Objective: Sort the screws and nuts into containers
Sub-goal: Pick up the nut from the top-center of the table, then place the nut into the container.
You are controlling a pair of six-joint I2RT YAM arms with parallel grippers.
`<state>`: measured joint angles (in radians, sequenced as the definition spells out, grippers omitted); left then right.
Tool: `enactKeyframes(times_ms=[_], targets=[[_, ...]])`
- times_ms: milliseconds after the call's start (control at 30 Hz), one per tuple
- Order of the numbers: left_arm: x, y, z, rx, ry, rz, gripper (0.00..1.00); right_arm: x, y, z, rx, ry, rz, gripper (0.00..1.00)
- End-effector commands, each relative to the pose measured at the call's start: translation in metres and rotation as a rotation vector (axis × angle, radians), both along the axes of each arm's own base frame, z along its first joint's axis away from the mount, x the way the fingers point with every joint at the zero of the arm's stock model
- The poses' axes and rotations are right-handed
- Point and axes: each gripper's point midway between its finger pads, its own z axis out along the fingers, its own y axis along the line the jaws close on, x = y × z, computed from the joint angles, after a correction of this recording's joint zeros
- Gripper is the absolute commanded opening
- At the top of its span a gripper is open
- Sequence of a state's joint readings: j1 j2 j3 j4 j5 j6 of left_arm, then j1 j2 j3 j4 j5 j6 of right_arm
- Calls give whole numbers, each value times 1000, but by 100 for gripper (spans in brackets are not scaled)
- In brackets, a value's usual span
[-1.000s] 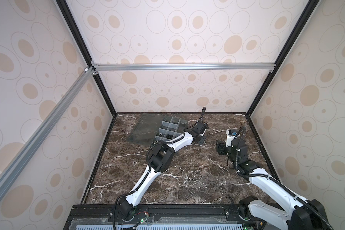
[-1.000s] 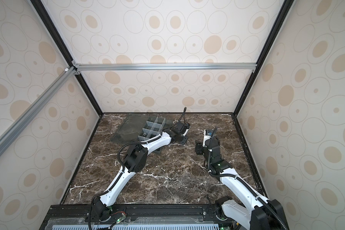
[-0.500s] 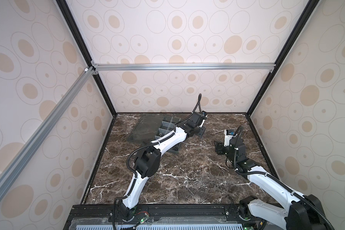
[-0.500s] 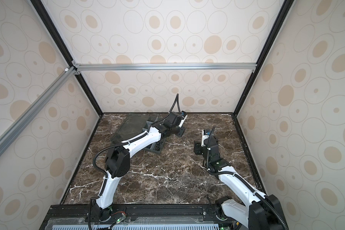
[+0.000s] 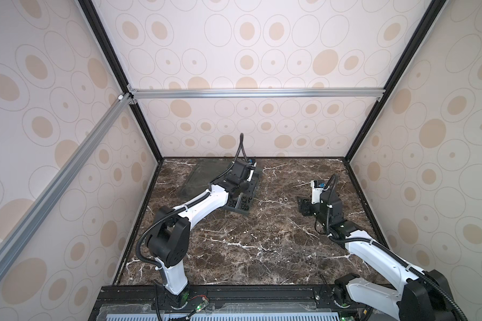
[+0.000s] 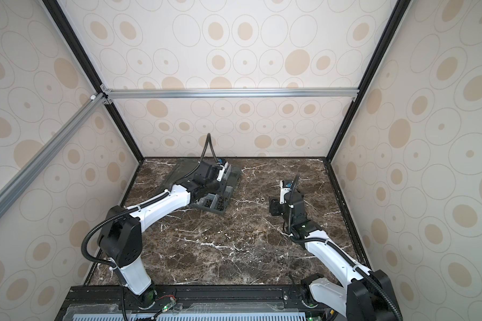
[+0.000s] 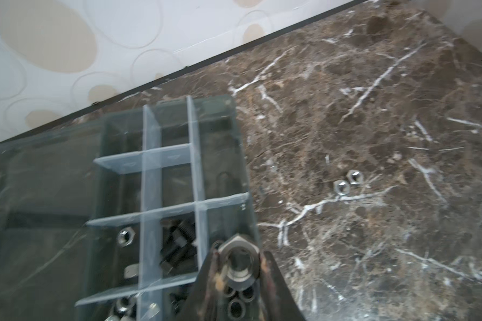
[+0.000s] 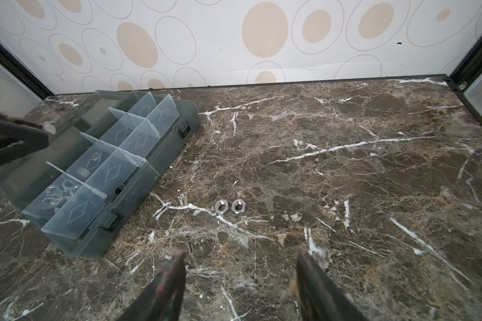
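A nut (image 7: 239, 262), silver and hexagonal, is gripped flat between the left jaws, which are drawn narrow against its sides. It is held over the box (image 7: 242, 166), above the column of cells along the box's outer wall. Dark nuts (image 7: 237, 303), ring-shaped, are seen in a cell just under the jaws. In the neighbouring cell black screws (image 7: 177, 244) are heaped, and in the cell beyond that a single nut (image 7: 125, 236) is lying. The cells toward the back wall appear bare. The clear lid (image 5: 203, 175) is laid open flat on the far side of the box from the right arm. In both top views the left arm (image 5: 206, 203) is stretched across the box (image 5: 242, 212), so that most of its cells are hidden there.

The right jaws are spread wide and nothing is held between them; their fingers (image 8: 167, 280) are hung above the bare surface (image 8: 345, 166). Ahead of them two loose nuts (image 8: 230, 207) are found side by side on the surface, just beside each other. In both top views the loose nuts (image 5: 282, 200) are placed between the box and the right arm (image 5: 329, 211), apart from both. The box (image 6: 214, 207) is set askew to the surface's edges, near the back wall
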<state>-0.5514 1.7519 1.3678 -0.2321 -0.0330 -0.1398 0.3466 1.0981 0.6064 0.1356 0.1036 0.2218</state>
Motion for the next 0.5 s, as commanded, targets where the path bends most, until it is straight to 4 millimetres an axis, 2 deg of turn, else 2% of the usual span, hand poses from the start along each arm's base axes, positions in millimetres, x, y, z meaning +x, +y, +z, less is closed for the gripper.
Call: enactKeyframes(times_ms=[0,67,333,467], targets=[[12,30,7,-19,-33,75,24,7,5,7,7,-9,17,65],[18,46,-5,4,-6,106,24,8,7,5,10,0,22,64],[43,86,-42,44,34,195,23,14,13,-2,23,23,39,64],[54,91,-54,70,53,211,24,15,14,-1,22,25,42,64]])
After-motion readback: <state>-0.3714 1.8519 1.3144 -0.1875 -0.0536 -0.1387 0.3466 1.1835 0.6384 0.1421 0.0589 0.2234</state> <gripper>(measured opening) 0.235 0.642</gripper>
